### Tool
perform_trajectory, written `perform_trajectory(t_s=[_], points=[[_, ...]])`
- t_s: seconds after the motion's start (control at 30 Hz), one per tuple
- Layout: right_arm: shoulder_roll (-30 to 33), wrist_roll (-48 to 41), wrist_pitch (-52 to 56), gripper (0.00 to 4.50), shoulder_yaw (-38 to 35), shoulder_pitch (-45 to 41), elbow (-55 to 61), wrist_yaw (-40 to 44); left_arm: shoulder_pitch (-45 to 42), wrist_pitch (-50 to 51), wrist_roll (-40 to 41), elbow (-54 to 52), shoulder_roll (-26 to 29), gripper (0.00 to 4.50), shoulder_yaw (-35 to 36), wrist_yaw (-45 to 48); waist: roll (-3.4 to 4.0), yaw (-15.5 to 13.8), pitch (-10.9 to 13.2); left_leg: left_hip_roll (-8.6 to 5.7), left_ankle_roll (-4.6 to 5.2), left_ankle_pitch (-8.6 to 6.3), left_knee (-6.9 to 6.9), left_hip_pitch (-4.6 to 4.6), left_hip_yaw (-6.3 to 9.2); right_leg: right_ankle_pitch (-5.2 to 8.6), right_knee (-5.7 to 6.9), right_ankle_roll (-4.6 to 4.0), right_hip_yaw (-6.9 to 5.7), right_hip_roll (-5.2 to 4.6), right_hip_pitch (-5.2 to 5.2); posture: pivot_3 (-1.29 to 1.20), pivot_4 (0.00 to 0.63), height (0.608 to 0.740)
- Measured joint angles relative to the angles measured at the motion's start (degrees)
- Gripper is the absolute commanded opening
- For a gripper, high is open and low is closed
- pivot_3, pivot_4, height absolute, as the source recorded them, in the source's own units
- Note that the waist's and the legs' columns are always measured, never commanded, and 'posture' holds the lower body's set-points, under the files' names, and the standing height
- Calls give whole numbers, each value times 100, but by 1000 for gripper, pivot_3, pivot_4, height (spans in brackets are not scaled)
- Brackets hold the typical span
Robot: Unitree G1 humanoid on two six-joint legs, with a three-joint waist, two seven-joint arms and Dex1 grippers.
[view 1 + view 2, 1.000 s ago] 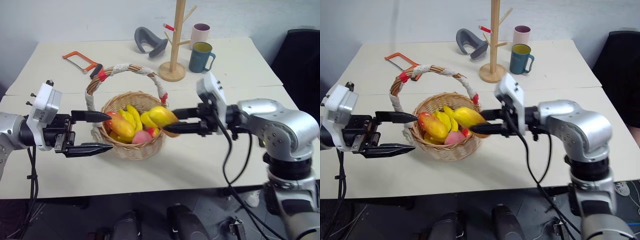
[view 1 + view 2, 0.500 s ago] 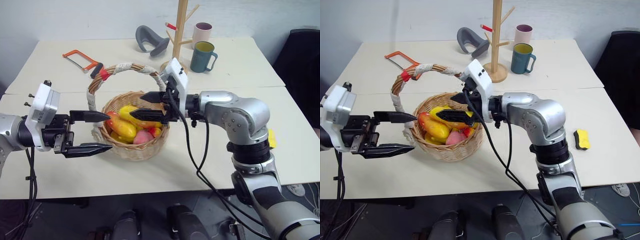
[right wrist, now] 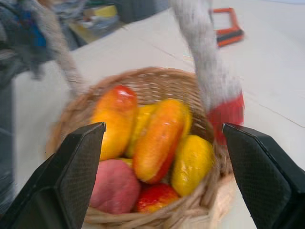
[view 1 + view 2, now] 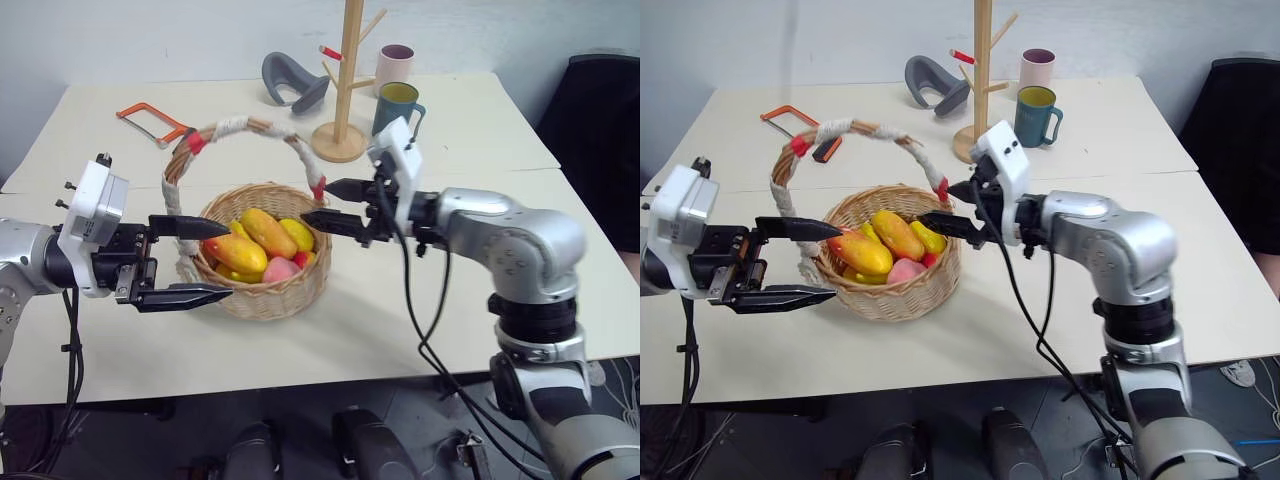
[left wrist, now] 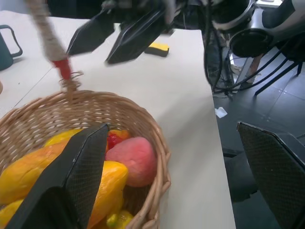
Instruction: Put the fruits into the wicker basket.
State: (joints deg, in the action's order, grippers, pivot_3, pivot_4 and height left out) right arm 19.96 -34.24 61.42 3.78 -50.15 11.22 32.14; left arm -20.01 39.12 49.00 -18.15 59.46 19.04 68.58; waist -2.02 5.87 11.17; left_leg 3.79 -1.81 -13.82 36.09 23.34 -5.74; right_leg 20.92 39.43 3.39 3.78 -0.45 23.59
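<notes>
The left end effector point(image 4: 190, 262) hangs at the left side of the wicker basket point(image 4: 262, 292), its two black fingers spread apart with nothing between them; the upper one reaches the basket's rim beside the foot of the arched handle point(image 4: 236, 131), though contact there is hard to judge. The basket stands on the pale worktop point(image 4: 380, 320) and holds the fruits: a red-yellow mango point(image 4: 236, 254) at the left, the long yellow-orange mango point(image 4: 268, 232) lying across the top of the pile, bananas point(image 4: 232, 274) low under it, a pink peach point(image 4: 280, 269) at the front and the lemon point(image 4: 298, 233) at the right. Just right of the basket's rim, near the red tape on the handle's end, the right end effector point(image 4: 325, 203) points toward the basket with its fingers wide apart and empty. Behind it on the worktop stand a wooden mug tree point(image 4: 342, 82) and a teal mug point(image 4: 395, 108).
</notes>
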Motion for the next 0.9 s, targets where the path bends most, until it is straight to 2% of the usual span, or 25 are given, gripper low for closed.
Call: perform_trajectory(t_s=[0.2, 0.4, 0.5, 0.6, 0.63, 0.8, 0.83, 0.9], points=[[-450, 747, -815, 4011, 305, -102, -811, -326, -236, -30, -2, 69, -15, 4500, -131, 35, 0, 4, 0, 0, -13, 7, 0, 3, -2, 0, -3, 0, 1, -1, 1, 0, 150, 740], [-504, 1084, -1139, 4011, 267, -118, -1000, -445, -345, -37, -6, 85, -84, 4500, -239, 35, 0, -7, 0, -1, -13, 7, 3, 3, -1, 0, -3, 0, -1, -2, 0, 0, 150, 740], [-535, 1097, -1193, 3478, 156, -186, -1103, -447, -395, -44, -12, 85, -130, 4500, -293, 28, 0, -1, 0, 0, -13, 7, 2, 2, -1, 0, -1, 0, -1, -1, 0, 0, 150, 740], [-682, 1263, -1441, 2289, 282, -193, -1200, -425, -479, -47, -13, 84, -280, 4500, -448, -19, 0, 16, 0, 1, -14, 7, 1, 3, -1, 0, 0, 0, 0, 1, 1, 0, 150, 740], [-704, 1278, -1465, 2116, 301, -193, -1207, -424, -486, -47, -13, 84, -288, 4500, -450, -20, 0, 19, 0, 1, -14, 7, 1, 3, -1, 0, 0, 0, -1, 1, 1, 0, 150, 740], [-755, 1456, -1666, 432, 343, -133, -1247, -433, -604, -44, -8, 82, -302, 4500, -452, -25, 0, 16, 0, -1, -14, 7, 3, 3, 0, 0, -1, 0, -2, -2, -1, 0, 150, 740], [-742, 1467, -1662, 245, 315, -76, -1211, -438, -605, -41, -4, 82, -311, 4500, -452, -26, -1, 16, 0, 0, -14, 7, 2, 3, 1, 0, -2, 0, -2, -2, -1, 0, 150, 740], [-742, 1443, -1644, 223, 287, 41, -1056, -435, -622, -30, 8, 82, -330, 4500, -461, -27, 0, 17, 0, 0, -14, 8, 1, 3, 1, 0, 0, 0, -2, -1, 0, 0, 150, 740]])
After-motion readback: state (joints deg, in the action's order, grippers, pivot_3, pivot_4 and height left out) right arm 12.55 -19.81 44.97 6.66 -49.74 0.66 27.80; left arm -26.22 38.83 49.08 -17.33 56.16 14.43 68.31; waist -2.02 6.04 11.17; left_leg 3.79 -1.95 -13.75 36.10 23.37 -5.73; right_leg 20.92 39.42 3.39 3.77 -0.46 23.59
